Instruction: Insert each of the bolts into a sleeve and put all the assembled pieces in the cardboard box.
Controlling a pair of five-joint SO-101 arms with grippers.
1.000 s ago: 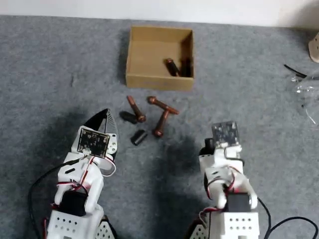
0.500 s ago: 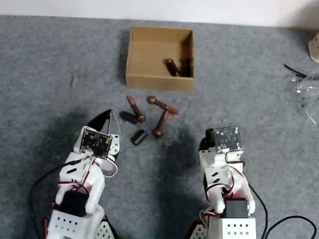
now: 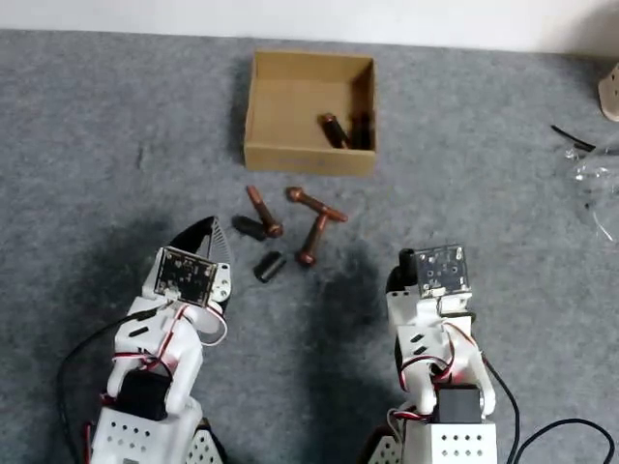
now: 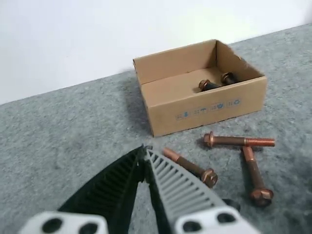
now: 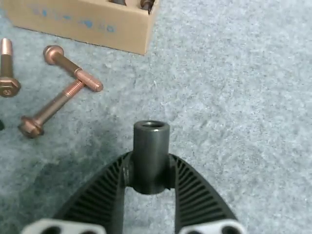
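Three copper bolts (image 3: pixel 263 211) (image 3: pixel 316 204) (image 3: pixel 311 240) lie loose on the grey carpet just in front of the cardboard box (image 3: pixel 290 153). Two black sleeves (image 3: pixel 249 228) (image 3: pixel 269 267) lie beside them. Inside the box rest two assembled pieces (image 3: pixel 334 130) (image 4: pixel 209 85). My left gripper (image 4: pixel 145 150) is shut on nothing, and its tip (image 3: pixel 218 230) sits just left of the nearer sleeve. My right gripper (image 5: pixel 151 163) is shut on a black sleeve (image 5: pixel 151 151), held upright with its bore facing out, to the right of the bolts (image 5: pixel 73 68) (image 5: pixel 51 108).
Clear plastic bits and black cables (image 3: pixel 585 155) lie at the far right edge of the carpet. A white wall (image 4: pixel 97 39) rises behind the box. Open carpet spreads left of the box and between the two arms.
The right gripper has moved slightly forward and tilted, still holding the sleeve. The left gripper has slid slightly nearer its own base. Bolts and sleeves lie as before.
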